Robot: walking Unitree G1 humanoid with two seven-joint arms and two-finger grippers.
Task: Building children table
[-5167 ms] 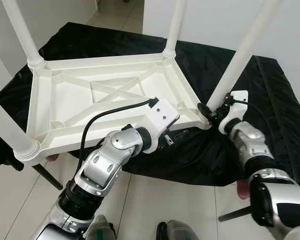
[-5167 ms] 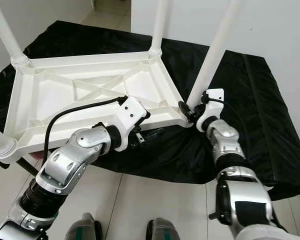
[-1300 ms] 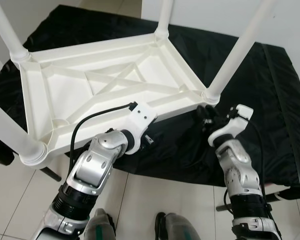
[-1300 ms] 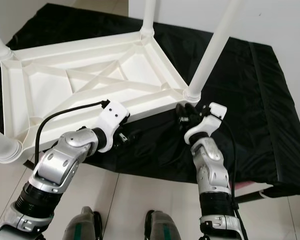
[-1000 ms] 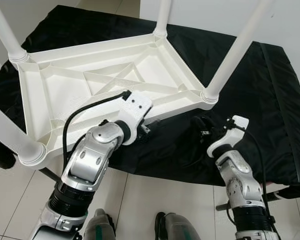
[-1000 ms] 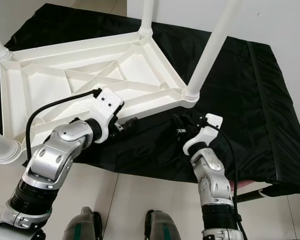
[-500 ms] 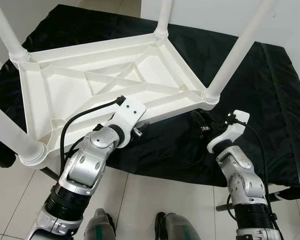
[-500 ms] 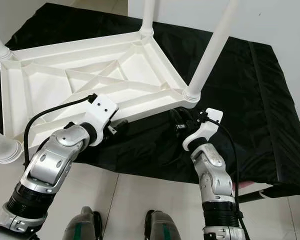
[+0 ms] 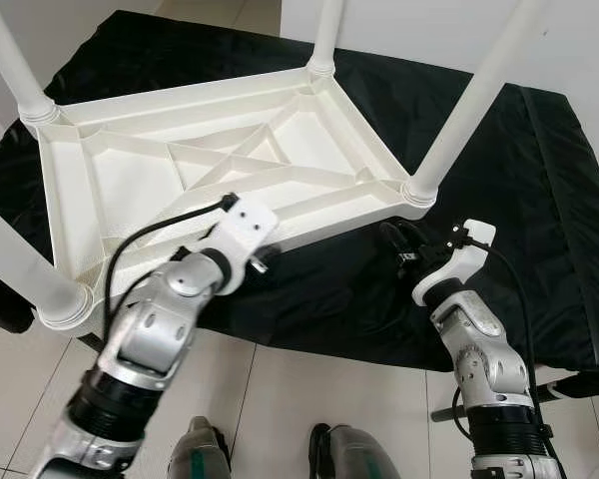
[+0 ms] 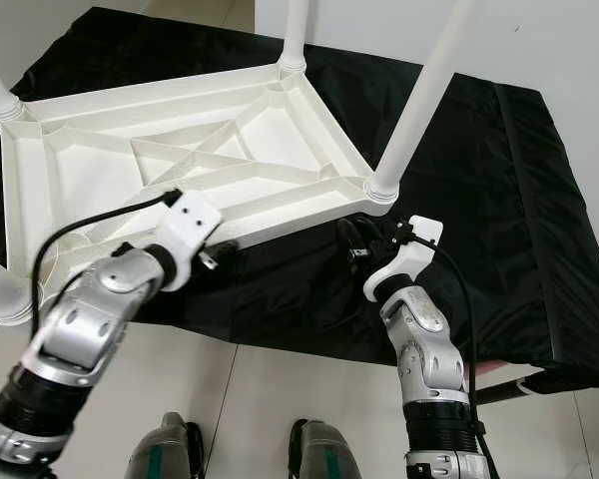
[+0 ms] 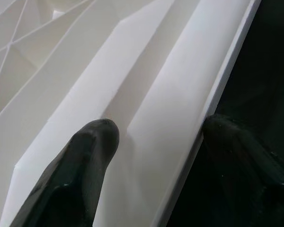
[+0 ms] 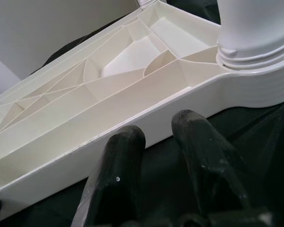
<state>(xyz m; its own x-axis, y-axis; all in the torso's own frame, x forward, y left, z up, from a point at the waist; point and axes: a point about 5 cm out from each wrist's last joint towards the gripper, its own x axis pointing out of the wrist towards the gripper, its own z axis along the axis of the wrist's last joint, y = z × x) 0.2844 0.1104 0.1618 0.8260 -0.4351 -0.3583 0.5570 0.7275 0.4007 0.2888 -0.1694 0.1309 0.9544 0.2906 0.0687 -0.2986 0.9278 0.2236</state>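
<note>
Left wrist view showed the left hand (image 11: 151,137) straddling the rim of the children table (image 9: 180,170), unclamped, inverted on the black-draped desk (image 9: 539,180). Right hand (image 12: 158,142), slightly parted, hovered beside the corner leg (image 9: 469,100). Judgement: grip squarely before lifting.

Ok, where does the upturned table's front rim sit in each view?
Left eye view: the front rim runs diagonally across the middle, beyond both arms.
Right eye view: the same diagonal, a little further left.
Left wrist view: it lies between the left gripper's fingers.
Right wrist view: it crosses just beyond the right gripper.
Shared landmark: the black cloth under the rim.
</note>
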